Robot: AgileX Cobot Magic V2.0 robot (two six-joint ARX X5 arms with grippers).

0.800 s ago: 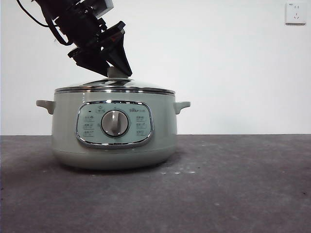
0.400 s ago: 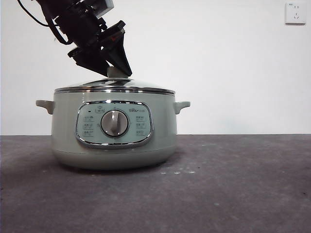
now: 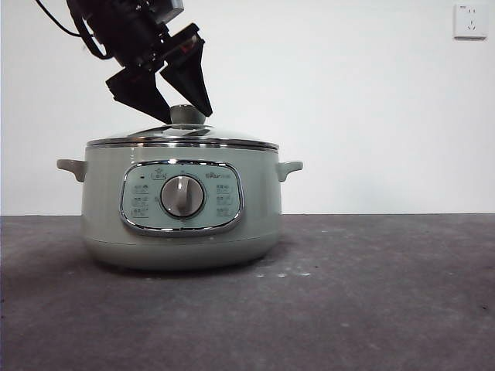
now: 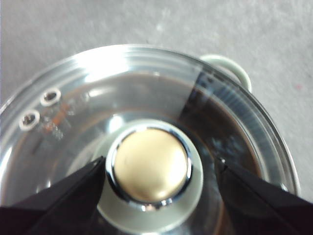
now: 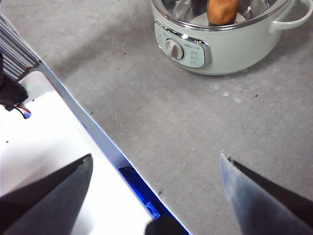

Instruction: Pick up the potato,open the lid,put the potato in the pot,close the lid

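Left hand point(image 3: 184, 114) opening wide around the pale sage-green knob point(image 3: 186, 114).
Lifting off crooked, a finger risks catching and dragging the clear glass lid point(image 3: 182, 139) askew.

A plain white wall point(image 3: 371, 108) with a socket point(image 3: 470, 21) backs the grey table point(image 3: 371, 294).

The pot point(image 3: 181, 212) stands on the grey bench point(image 3: 371, 294), dial point(image 3: 182, 196) facing forward. The lid point(image 3: 182, 137) sits closed on its rim. The left gripper point(image 3: 186, 112) hangs over the knob point(image 3: 186, 114), fingers point(image 3: 189, 77) spread either side, apart from it.
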